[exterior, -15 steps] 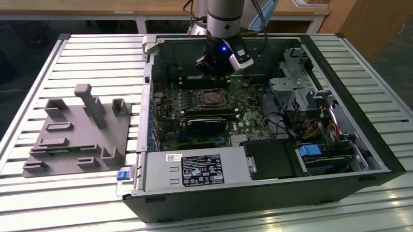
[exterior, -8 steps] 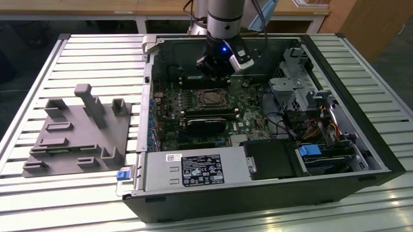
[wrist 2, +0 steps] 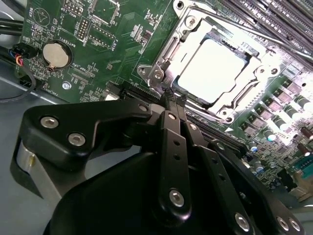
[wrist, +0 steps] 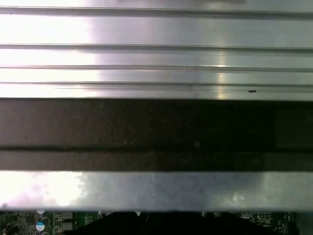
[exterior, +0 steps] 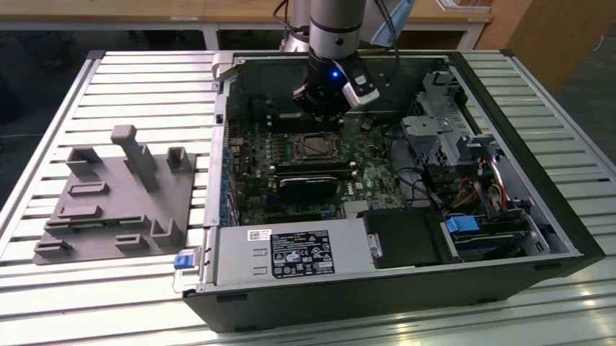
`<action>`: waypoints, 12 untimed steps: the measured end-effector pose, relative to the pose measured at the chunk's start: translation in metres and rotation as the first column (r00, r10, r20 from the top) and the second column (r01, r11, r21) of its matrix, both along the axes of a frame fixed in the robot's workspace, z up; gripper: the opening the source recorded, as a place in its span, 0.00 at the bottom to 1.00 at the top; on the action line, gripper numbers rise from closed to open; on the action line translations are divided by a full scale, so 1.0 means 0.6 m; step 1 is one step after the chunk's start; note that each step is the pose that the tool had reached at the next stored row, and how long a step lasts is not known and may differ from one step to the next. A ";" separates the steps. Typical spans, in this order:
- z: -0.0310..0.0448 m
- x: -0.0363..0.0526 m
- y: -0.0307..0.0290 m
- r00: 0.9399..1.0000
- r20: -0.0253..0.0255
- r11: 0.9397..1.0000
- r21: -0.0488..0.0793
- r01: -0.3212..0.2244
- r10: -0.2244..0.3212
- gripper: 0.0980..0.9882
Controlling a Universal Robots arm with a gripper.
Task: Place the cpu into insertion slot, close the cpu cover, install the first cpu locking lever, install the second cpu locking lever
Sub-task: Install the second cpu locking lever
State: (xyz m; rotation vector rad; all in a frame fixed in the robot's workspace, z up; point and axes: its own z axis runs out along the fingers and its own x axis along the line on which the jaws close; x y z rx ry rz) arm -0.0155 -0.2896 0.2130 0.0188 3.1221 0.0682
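Note:
The cpu (wrist 2: 213, 68) lies in the insertion slot (exterior: 315, 146) on the green board, its pale face showing through the cut-out of the cpu cover (wrist 2: 193, 30), which lies flat over it. My gripper (wrist 2: 172, 99) hovers just off one corner of the socket, its black fingers pressed together with nothing seen between them. In the exterior view the gripper (exterior: 322, 115) hangs inside the open computer case, just behind the socket. A thin metal lever rod (wrist 2: 254, 36) runs along one side of the cover.
The case (exterior: 539, 238) lies open on a slatted metal table (exterior: 144, 79). Memory slots (exterior: 310, 170), a black fan block (exterior: 306, 189), drive cages (exterior: 438, 130) and cables (exterior: 472, 191) crowd round the socket. A grey fixture (exterior: 115, 198) sits at the exterior view's left.

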 end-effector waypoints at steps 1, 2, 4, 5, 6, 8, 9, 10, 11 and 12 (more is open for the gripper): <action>0.000 0.000 -0.0006 1.000 0.000 1.000 0.000 0.000 0.000 0.03; 0.000 0.000 -0.0012 1.000 0.000 1.000 0.000 0.000 0.000 0.03; 0.000 0.000 -0.0028 1.000 0.000 1.000 0.000 0.000 0.000 0.03; 0.000 0.000 -0.0038 1.000 0.000 1.000 0.000 0.000 0.000 0.03; 0.000 0.000 -0.0048 1.000 0.000 1.000 0.000 0.000 0.000 0.03; 0.000 0.000 -0.0067 1.000 0.000 1.000 0.000 0.000 0.000 0.03; 0.000 0.000 -0.0076 1.000 0.000 1.000 0.000 0.000 0.000 0.03; 0.000 0.000 -0.0089 1.000 0.000 1.000 0.000 0.000 0.000 0.03; 0.000 0.000 -0.0100 1.000 0.000 1.000 0.000 0.000 0.000 0.03; 0.000 0.000 -0.0114 1.000 0.000 1.000 0.000 0.000 0.000 0.03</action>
